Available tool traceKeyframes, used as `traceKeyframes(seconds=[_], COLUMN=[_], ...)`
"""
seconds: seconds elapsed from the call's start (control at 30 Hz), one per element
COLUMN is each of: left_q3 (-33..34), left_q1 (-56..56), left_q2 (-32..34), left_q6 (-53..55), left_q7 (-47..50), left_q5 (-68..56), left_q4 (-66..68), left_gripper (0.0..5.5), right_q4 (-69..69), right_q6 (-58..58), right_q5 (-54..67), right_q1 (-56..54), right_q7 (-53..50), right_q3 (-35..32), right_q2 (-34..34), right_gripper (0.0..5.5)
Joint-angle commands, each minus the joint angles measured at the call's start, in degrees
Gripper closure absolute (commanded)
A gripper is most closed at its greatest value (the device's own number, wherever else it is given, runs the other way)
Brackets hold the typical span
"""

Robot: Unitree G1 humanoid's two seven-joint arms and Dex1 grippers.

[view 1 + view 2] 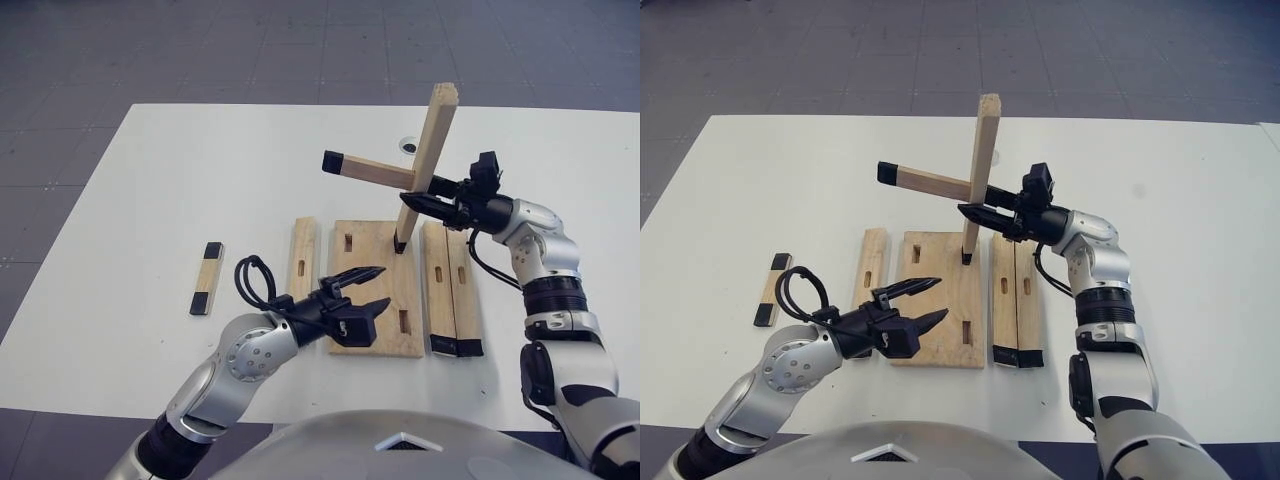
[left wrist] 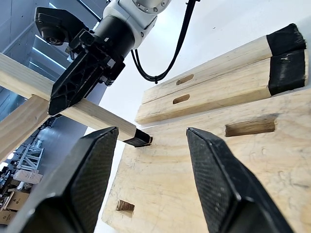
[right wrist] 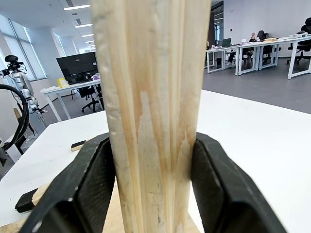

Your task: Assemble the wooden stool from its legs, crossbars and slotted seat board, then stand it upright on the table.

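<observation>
Table [image 1: 150, 200]: left jaws spread, right jaws pinching leg [image 1: 437, 130], tip hidden in seat board [image 1: 375, 290]

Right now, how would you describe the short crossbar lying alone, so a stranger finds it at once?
On the white table, find the slotted seat board lying flat near the front edge. Go to the robot's left, past the long leg beside the board, to the short crossbar lying alone. It is far shorter than the legs and black at both ends.
</observation>
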Motion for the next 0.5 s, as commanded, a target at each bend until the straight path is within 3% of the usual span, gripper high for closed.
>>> traceKeyframes(seconds=[0.03,0.27,0.5], left_q3=[0.71,0.74,0.7], left_q1=[0.32,0.39,0.7], left_q2=[0.29,-0.12,-0.3], left_q6=[0.61,0.78,0.81], left_q7=[-0.61,-0.96,-1.25], left_q5=[0.0,0.15,0.19], left_q4=[0.04,-0.07,-0.37], left_gripper=[2.9,2.9,2.9], right_q4=[0.17,1.78,19.49], right_q6=[-0.61,-1.63,-6.66], right_q5=[-0.24,-1.74,-8.69], right_q1=[0.29,1.65,-2.32], right_q7=[-0.77,-1.19,-5.98], right_q3=[0.26,2.1,5.79], right_q2=[0.25,0.76,0.29], right_gripper=[3.35,3.35,3.35])
